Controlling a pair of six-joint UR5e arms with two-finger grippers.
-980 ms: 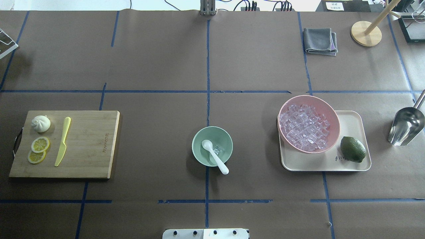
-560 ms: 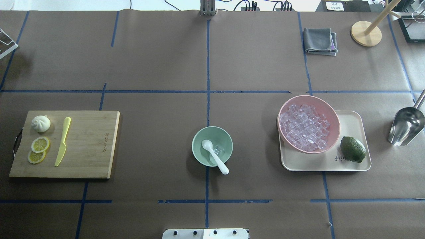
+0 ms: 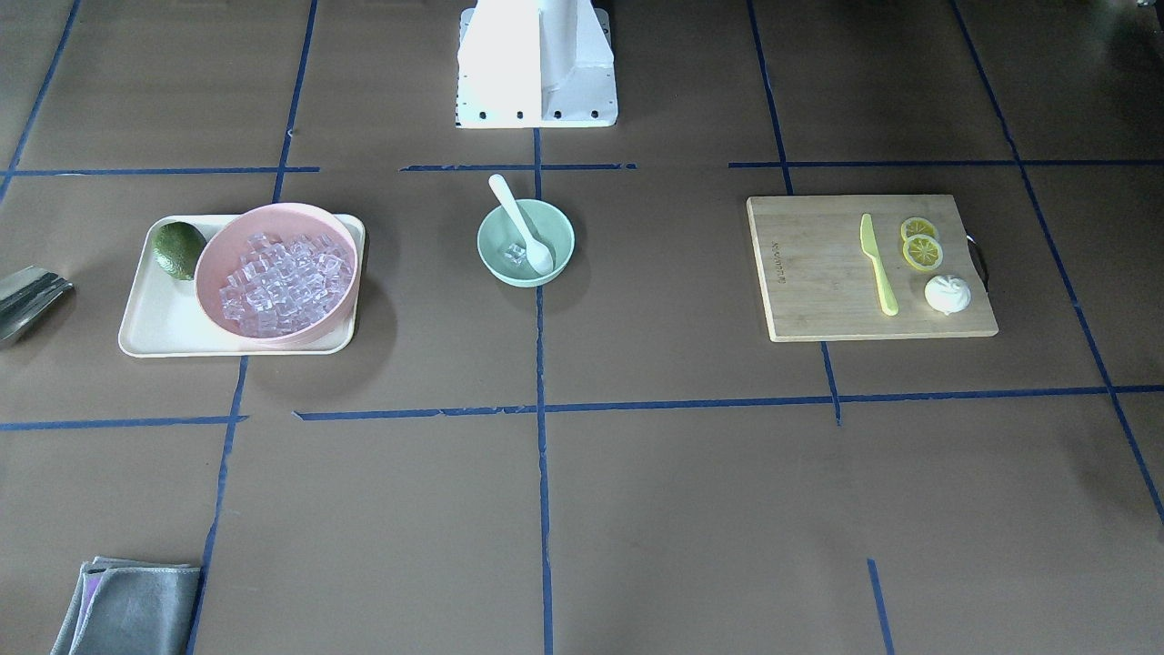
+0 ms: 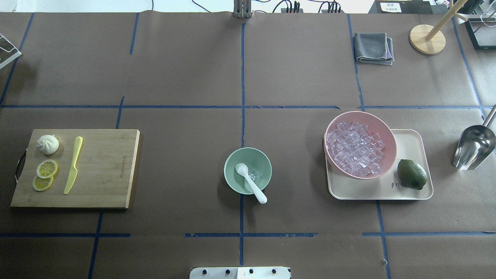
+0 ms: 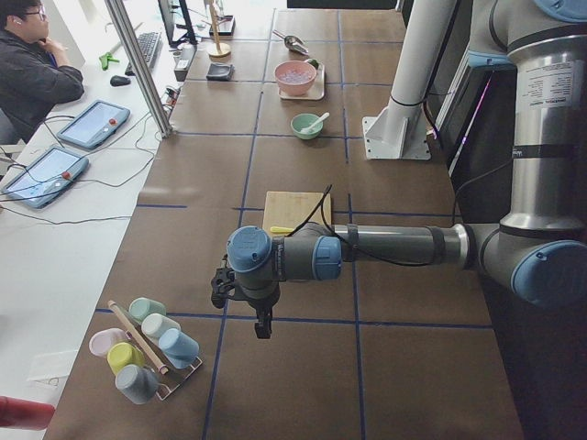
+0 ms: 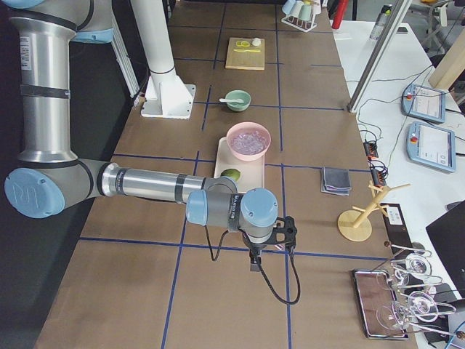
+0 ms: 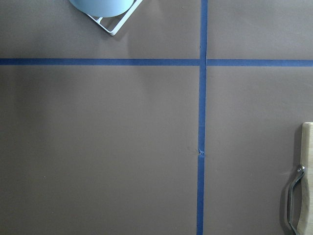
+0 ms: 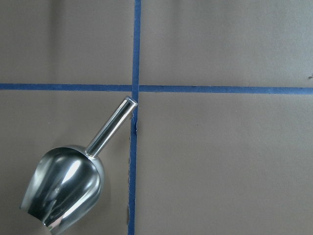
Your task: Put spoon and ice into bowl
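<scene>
spoon (image 4: 251, 183) lying in mint-green bowl (image 4: 232, 159) at table centre, scoop end inside, handle sticking out over rim toward robot. ice cube (image 4: 254, 175) sitting in bowl just beside spoon. left gripper (image 5: 261, 323) hanging over bare table at far left, opening: cannot tell. bamboo cutting board (image 4: 104, 166) carrying bun (image 4: 47, 144), lemon slices (image 4: 46, 169), yellow-green knife (image 4: 73, 166). right of bowl, cream tray (image 4: 410, 143) holding pink bowl (image 4: 381, 124) of ice cubes, plus avocado (image 4: 412, 174). steel scoop (image 4: 474, 147) lying further right. right gripper (image 6: 254, 263) hanging over table at far right, opening: cannot tell.
</scene>
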